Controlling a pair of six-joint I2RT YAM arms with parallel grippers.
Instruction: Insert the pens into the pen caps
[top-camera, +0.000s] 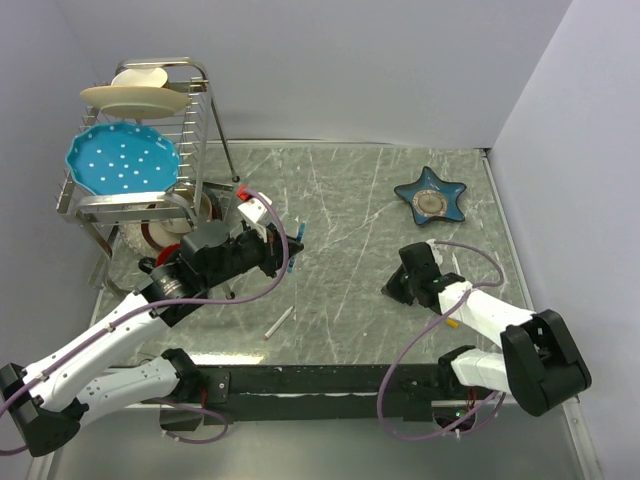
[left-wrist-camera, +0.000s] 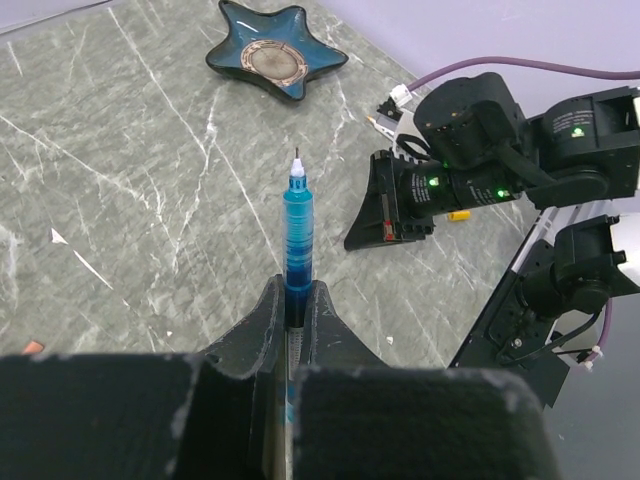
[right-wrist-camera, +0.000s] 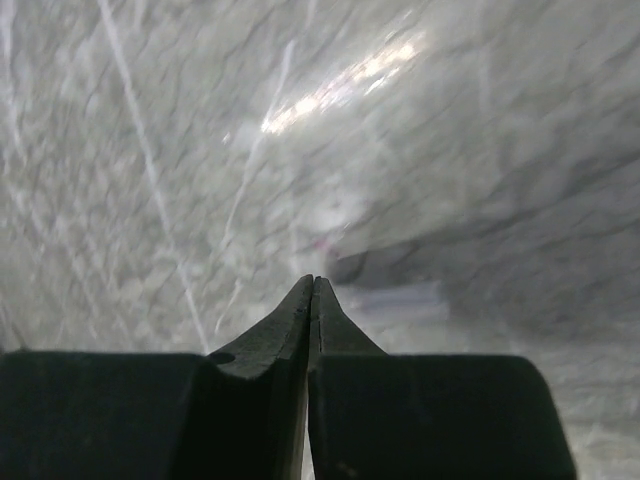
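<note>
My left gripper (left-wrist-camera: 297, 290) is shut on a blue pen (left-wrist-camera: 297, 235), which sticks out forward past the jaws with its bare tip pointing toward the back of the table. From above, this gripper (top-camera: 285, 245) hovers left of the table's middle. A white-barrelled pen (top-camera: 278, 323) lies on the table near the front edge. A yellow-orange pen cap (left-wrist-camera: 458, 215) lies beside the right arm's wrist (top-camera: 452, 323). My right gripper (right-wrist-camera: 313, 282) is shut with nothing showing between its jaws, low over the blurred table (top-camera: 393, 290).
A blue star-shaped dish (top-camera: 431, 196) sits at the back right. A wire dish rack (top-camera: 140, 150) with plates stands at the back left, close behind the left arm. The right arm (left-wrist-camera: 480, 150) lies to the right of the blue pen's tip.
</note>
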